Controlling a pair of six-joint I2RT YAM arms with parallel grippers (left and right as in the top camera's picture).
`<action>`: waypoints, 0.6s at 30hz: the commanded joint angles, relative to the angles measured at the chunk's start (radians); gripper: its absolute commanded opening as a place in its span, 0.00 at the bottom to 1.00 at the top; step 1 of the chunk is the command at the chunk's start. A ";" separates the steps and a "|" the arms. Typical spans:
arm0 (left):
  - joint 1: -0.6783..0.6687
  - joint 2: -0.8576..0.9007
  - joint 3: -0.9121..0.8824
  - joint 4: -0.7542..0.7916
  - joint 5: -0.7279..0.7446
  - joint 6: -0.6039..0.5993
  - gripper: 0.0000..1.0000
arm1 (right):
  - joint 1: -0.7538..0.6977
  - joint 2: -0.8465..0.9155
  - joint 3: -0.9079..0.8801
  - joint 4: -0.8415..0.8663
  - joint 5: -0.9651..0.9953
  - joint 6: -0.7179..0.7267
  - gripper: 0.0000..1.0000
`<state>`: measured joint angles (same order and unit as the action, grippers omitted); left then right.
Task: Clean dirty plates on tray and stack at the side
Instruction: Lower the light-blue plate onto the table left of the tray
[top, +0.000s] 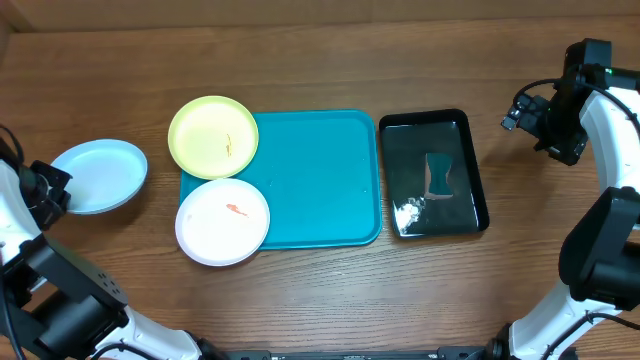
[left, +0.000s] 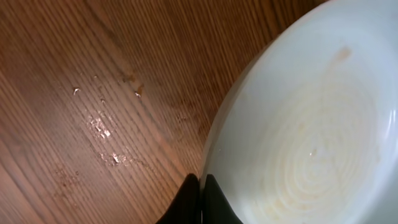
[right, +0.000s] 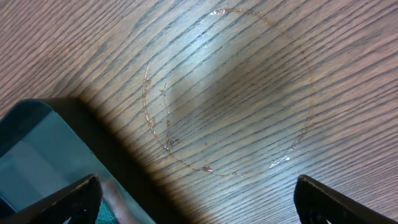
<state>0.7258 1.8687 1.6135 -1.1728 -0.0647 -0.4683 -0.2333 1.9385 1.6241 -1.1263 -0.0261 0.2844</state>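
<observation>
the wooden table (top: 300, 300) bears the turquoise tray (top: 320, 180), a black tray (top: 430, 116) beside it, and a pale blue plate (top: 100, 175).

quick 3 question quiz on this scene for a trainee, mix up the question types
1. Relative to the tray, the blue plate is:
A on it
B right of it
C left of it, off it
2. True or false: the right tool is open.
3. Fill in: the left tool is shut on the blue plate's ____.

Key: 1 C; 2 true; 3 rim
</observation>
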 joint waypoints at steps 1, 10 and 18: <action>-0.023 0.007 -0.075 0.039 -0.018 -0.011 0.04 | -0.003 -0.012 0.013 0.003 -0.002 0.004 1.00; -0.074 0.007 -0.149 0.134 0.017 0.035 0.38 | -0.003 -0.012 0.013 0.003 -0.002 0.004 1.00; -0.097 -0.005 -0.003 0.014 0.304 0.151 0.71 | -0.003 -0.012 0.013 0.003 -0.002 0.004 1.00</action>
<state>0.6426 1.8687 1.5009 -1.1236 0.0280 -0.4080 -0.2333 1.9385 1.6241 -1.1267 -0.0261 0.2848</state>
